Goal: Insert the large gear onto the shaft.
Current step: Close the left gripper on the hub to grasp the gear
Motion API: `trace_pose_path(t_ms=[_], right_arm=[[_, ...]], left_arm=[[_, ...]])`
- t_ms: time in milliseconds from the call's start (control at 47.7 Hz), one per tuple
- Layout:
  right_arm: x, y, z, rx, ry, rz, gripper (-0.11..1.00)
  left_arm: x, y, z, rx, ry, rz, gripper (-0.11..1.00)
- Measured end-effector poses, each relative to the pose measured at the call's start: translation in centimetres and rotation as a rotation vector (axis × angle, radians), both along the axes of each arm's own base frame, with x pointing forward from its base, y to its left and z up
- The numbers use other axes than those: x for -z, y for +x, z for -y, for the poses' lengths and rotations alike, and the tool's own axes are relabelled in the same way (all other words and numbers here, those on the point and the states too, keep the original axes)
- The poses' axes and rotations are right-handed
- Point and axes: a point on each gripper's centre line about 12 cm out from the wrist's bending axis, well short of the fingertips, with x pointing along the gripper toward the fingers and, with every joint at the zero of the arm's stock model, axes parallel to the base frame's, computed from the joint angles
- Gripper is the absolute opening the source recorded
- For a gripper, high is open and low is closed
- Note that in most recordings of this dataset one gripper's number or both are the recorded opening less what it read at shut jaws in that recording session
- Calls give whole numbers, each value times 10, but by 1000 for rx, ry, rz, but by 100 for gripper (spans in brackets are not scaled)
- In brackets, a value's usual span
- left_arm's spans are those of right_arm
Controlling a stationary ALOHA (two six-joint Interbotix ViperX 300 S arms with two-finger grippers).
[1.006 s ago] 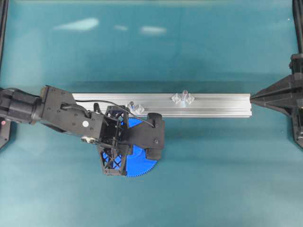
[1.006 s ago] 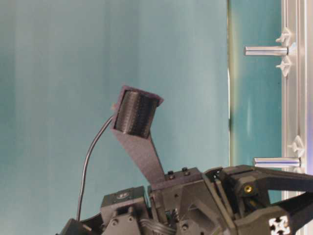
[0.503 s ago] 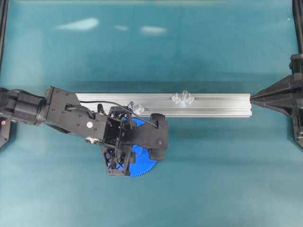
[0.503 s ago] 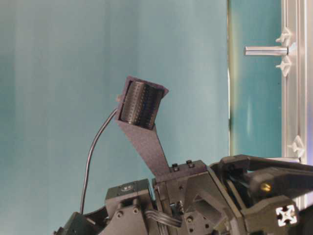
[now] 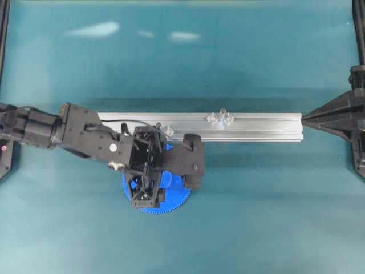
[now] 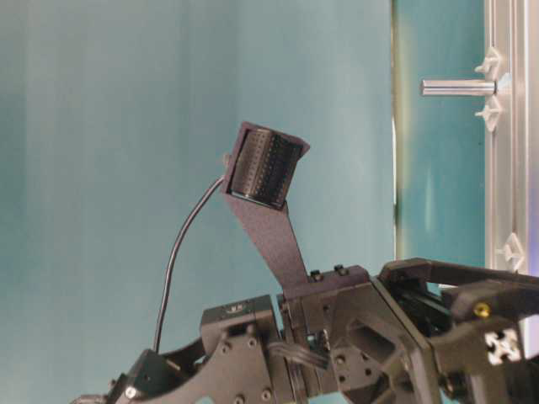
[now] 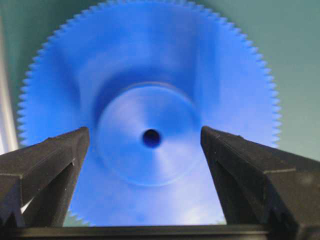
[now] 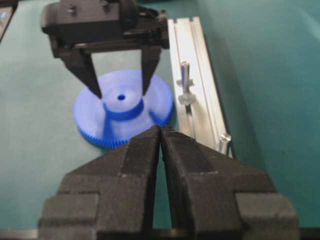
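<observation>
Left hand (image 7: 145, 145) now off large gear (image 7: 150, 90)

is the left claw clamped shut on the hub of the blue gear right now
No. In the left wrist view the left claw stands open, its fingers apart on either side of the large gear hub.

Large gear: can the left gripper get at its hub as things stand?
Probably yes. The left gripper is open, fingers either side of the large gear's raised hub; nothing sits between them.
</observation>
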Motion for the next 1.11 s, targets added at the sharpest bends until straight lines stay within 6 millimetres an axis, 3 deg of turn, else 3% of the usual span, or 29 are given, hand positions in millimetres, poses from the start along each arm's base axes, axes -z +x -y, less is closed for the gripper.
trace_pose_path(t_ms=[1110], right_arm=[[4, -1, 0, 12, 48, -10, 16]], left_arm=[[13, 2, 6, -17, -5, -34, 95]])
